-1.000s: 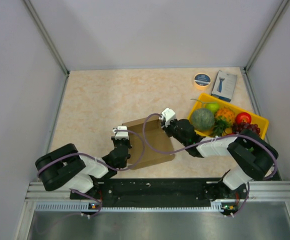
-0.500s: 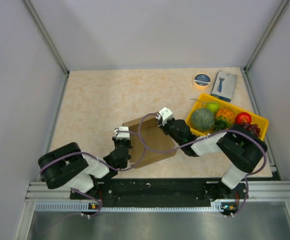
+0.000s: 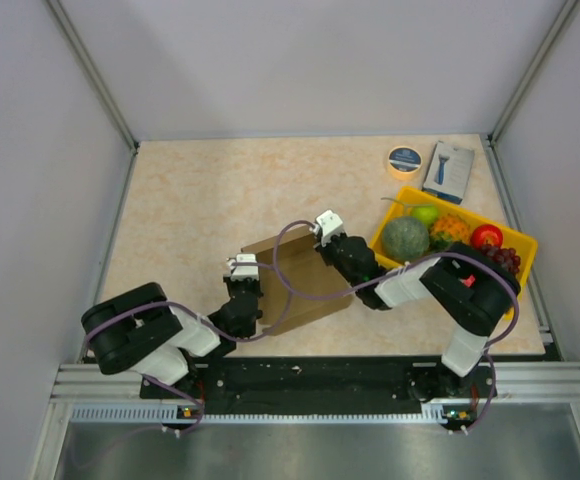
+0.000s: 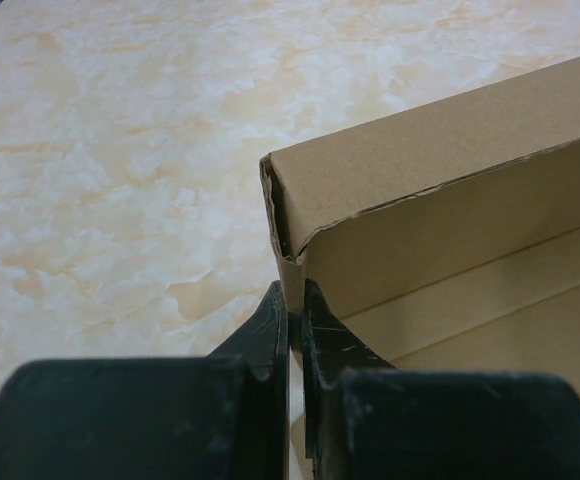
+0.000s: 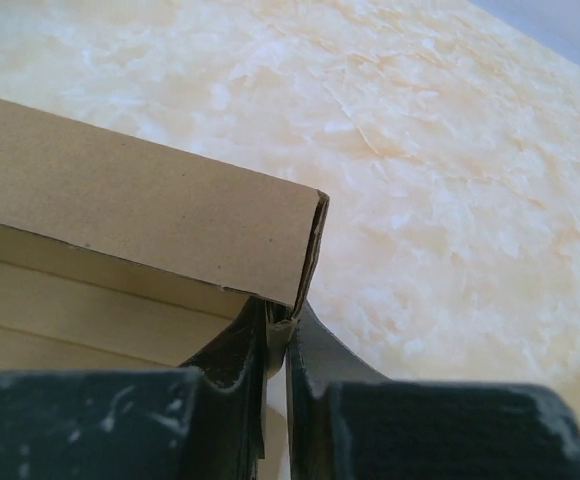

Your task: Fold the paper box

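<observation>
Paper box (image 3: 315, 295): half-formed, walls raised, sitting near-centre on the marbled tabletop (image 3: 190, 210), just left of the yellow fruit tray (image 3: 527, 244). Left gripper (image 4: 292, 300) is pinched narrow on the thin wall at one corner, and the right gripper (image 5: 278, 322) is pinched the same way at the far corner. Likely light and thin, stiff only between creases and prone to buckling, so grip low on the walls close to the folds.
</observation>
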You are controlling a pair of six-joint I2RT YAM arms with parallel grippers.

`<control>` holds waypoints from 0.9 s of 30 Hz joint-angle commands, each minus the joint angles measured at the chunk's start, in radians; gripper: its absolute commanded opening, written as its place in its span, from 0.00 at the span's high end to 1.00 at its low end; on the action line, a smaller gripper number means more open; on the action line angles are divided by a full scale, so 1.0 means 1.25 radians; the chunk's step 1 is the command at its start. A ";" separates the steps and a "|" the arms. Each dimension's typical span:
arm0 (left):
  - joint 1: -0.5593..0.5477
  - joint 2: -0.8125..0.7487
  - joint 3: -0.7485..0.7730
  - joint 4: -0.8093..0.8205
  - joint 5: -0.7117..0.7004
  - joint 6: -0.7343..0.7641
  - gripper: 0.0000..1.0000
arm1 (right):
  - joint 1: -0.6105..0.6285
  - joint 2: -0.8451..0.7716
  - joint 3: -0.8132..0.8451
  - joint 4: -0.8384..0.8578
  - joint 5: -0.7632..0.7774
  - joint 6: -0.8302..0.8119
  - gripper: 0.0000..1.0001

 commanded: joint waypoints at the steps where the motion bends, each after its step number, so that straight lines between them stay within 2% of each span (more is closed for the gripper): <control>1: -0.010 0.013 0.006 0.068 0.017 -0.005 1.00 | 0.014 0.019 0.035 0.040 -0.023 0.006 1.00; 7: -0.010 0.007 0.006 0.058 0.003 -0.014 1.00 | 0.020 0.026 0.013 0.065 0.025 -0.026 1.00; 14: -0.010 -0.004 0.009 0.051 0.001 -0.014 1.00 | 0.032 0.040 0.048 -0.011 0.089 -0.020 1.00; 17: -0.010 -0.013 0.008 0.046 0.000 -0.017 1.00 | 0.035 0.047 0.069 -0.038 0.116 -0.006 0.93; 18: -0.010 -0.013 0.009 0.041 0.000 -0.019 1.00 | 0.035 0.051 0.084 -0.056 0.136 0.001 0.94; 19: -0.010 -0.015 0.010 0.039 0.001 -0.019 1.00 | 0.036 0.057 0.095 -0.072 0.152 0.007 1.00; 23: -0.010 -0.031 0.022 0.012 0.000 -0.030 1.00 | 0.037 0.064 0.135 -0.129 0.229 0.061 1.00; 27: -0.010 -0.053 0.038 -0.046 -0.003 -0.058 1.00 | 0.036 0.078 0.154 -0.166 0.251 0.084 1.00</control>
